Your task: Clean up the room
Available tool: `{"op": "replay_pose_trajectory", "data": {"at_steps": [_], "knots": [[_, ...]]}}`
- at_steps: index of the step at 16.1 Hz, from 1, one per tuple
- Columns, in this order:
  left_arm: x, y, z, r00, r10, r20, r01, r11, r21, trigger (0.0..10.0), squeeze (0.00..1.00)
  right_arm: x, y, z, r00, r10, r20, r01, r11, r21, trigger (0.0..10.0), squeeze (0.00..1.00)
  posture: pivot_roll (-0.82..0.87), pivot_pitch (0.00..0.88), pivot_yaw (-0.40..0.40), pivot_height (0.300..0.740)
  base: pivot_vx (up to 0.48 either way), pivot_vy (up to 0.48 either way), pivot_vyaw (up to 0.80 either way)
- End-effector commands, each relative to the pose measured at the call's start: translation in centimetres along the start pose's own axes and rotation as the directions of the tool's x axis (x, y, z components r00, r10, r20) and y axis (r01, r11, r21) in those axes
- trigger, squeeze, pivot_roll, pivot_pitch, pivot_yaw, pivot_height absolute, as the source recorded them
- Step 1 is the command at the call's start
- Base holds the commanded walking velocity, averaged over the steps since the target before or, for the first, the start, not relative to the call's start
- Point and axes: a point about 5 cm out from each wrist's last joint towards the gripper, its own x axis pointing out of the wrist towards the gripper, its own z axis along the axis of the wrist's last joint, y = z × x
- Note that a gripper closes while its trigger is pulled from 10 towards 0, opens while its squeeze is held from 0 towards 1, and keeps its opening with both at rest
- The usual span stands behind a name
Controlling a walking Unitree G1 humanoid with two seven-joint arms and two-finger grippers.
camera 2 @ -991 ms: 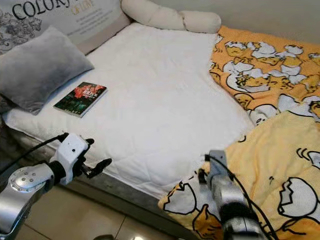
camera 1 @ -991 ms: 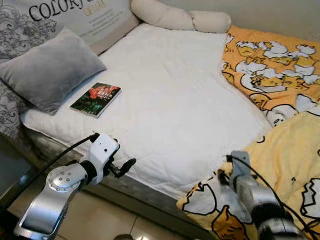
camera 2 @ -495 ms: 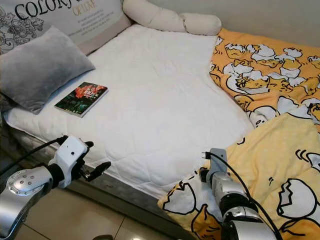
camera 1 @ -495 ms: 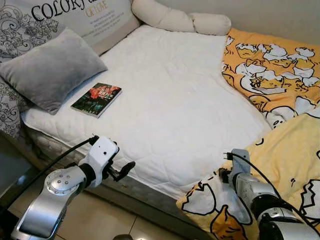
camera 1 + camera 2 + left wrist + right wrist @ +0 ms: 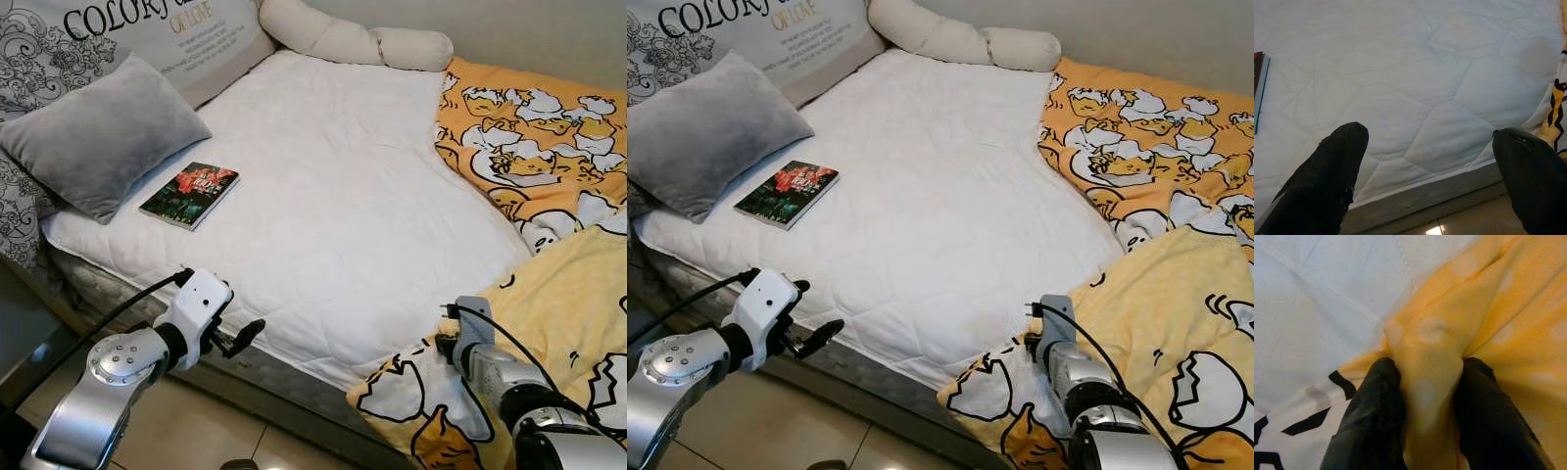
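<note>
Fingers of my right gripper (image 5: 1425,396) pinch a fold of the yellow blanket (image 5: 578,294) while my left gripper (image 5: 1425,161) hangs open, so I'd best pull it slowly and flat across the white mattress (image 5: 343,186).

Left gripper (image 5: 1427,147): fingers spread apart, arm extended forward well above the mattress. Right gripper (image 5: 1425,396): fingers closed on a fold of blanket (image 5: 1440,338).
</note>
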Motion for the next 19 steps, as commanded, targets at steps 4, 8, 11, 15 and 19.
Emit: {"op": "replay_pose_trajectory", "data": {"at_steps": [4,8,11,15,19], "knots": [[-0.1,-0.3,0.4,1.0,-0.007,0.003,0.007,1.0,0.019,10.0,0.0,0.0,0.3,-0.4,0.997,0.073,-0.019,-0.074,0.997,-0.032,0.0,0.0,0.17,0.0,-0.011,0.74,0.0,0.0,0.0],[0.0,-0.2,0.4,1.0,-0.005,-0.001,0.005,1.0,0.022,10.0,0.0,-0.1,0.1,0.0,0.994,0.108,-0.011,-0.108,0.993,-0.041,0.0,0.0,0.16,0.0,-0.008,0.74,0.0,0.0,0.0],[-0.1,-0.2,0.5,1.0,-0.009,0.001,0.009,1.0,0.021,10.0,0.0,-0.2,-0.2,0.2,0.989,0.15,0.008,-0.149,0.987,-0.063,0.0,0.0,0.16,0.0,-0.008,0.74,0.0,0.0,0.0],[-0.5,0.2,0.2,1.0,0.003,0.005,-0.003,1.0,0.01,10.0,0.0,-1.7,0.5,3.0,0.886,0.455,0.093,-0.431,0.88,-0.199,0.0,0.0,0.14,0.0,-0.001,0.74,0.0,0.0,0.0],[-0.6,0.3,0.0,1.0,0.003,0.001,-0.003,1.0,0.008,10.0,0.0,-6.9,2.4,4.3,0.566,0.825,-0.014,-0.725,0.489,-0.485,0.0,0.0,0.13,0.0,-0.002,0.74,0.0,0.0,0.0]]}}
